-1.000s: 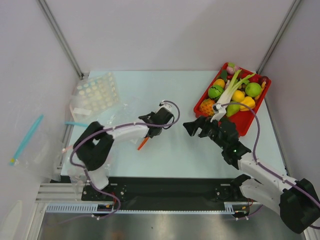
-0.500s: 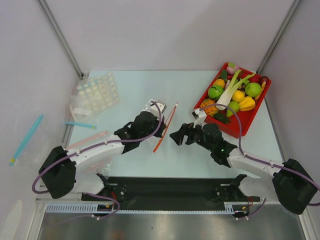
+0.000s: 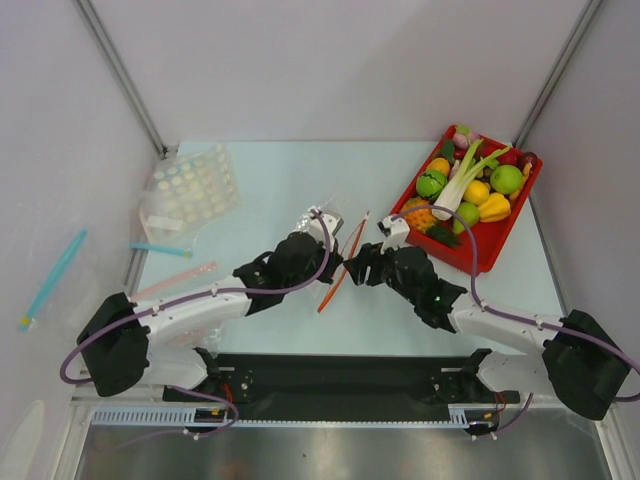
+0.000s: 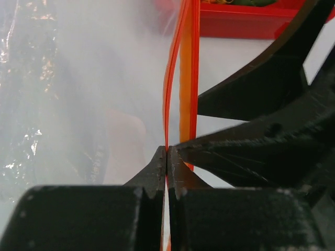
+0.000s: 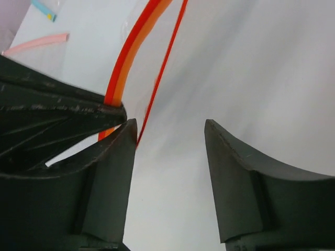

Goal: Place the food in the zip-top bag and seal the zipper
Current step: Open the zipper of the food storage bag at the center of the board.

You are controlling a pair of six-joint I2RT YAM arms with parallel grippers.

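The zip-top bag [image 3: 318, 222] hangs crumpled at the table's middle, its red-orange zipper [image 3: 345, 262] slanting from upper right to lower left. My left gripper [image 3: 322, 262] is shut on one lip of the zipper [image 4: 189, 63], which rises from the pinched tips [image 4: 167, 152]. My right gripper [image 3: 356, 268] faces it, jaws open [image 5: 170, 128]. The thin second lip [image 5: 159, 73] runs down to the inner edge of its left finger [image 5: 112, 172]. The food lies in the red tray [image 3: 502, 240], the leek [image 3: 462, 180] among it.
The red tray of toy produce stands at the back right. At the left lie a dimpled clear sheet [image 3: 190, 185], a blue-stripped bag [image 3: 155, 248] and a pink strip [image 3: 178, 279]. Metal frame posts [image 3: 120, 75] run up both back corners.
My left arm has stretched out and carried the zipper right, toward the middle. My right gripper has moved left up to the strip, and its jaws have narrowed.
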